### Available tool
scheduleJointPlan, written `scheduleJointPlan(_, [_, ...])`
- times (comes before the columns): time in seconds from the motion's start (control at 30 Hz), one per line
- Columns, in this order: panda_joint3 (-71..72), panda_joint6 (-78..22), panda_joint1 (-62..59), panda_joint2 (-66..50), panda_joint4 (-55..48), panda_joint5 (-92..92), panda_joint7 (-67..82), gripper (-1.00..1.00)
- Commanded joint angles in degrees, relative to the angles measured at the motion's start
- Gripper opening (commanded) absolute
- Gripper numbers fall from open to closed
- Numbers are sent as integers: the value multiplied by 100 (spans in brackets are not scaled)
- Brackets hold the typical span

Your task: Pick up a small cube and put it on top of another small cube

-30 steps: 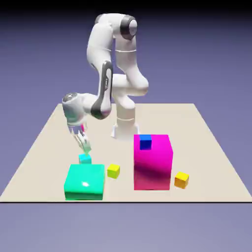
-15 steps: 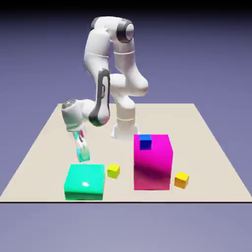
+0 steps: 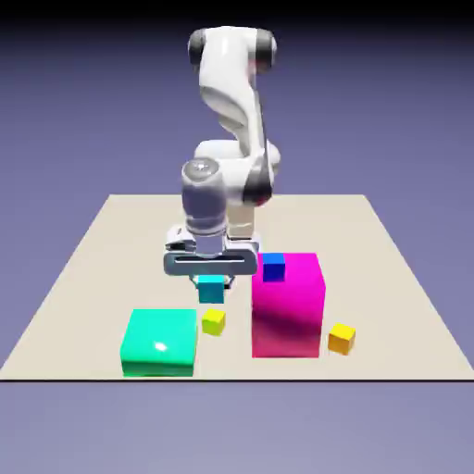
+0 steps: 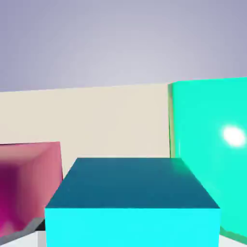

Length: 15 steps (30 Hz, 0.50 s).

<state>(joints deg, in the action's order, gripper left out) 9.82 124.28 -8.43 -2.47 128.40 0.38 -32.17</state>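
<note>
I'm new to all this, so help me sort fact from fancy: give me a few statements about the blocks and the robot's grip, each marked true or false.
1. The gripper holds the cyan cube. True.
2. The orange-yellow cube sits on top of the magenta block. False: it rests on the table, beside that block.
3. The cyan cube is stacked on the orange-yellow cube. False: the two are well apart.
4. The green block is larger than the lemon-yellow cube. True.
</note>
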Motion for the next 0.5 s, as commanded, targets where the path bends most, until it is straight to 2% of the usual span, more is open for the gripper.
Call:
scheduleJointPlan(0.0, [136, -127, 86, -33, -170, -90, 220, -100])
scheduleJointPlan(0.3, [501, -285, 1955, -490, -806, -486, 1531, -100])
scheduleJointPlan(0.47, [-144, 738, 2993, -924, -142, -1009, 2031, -100])
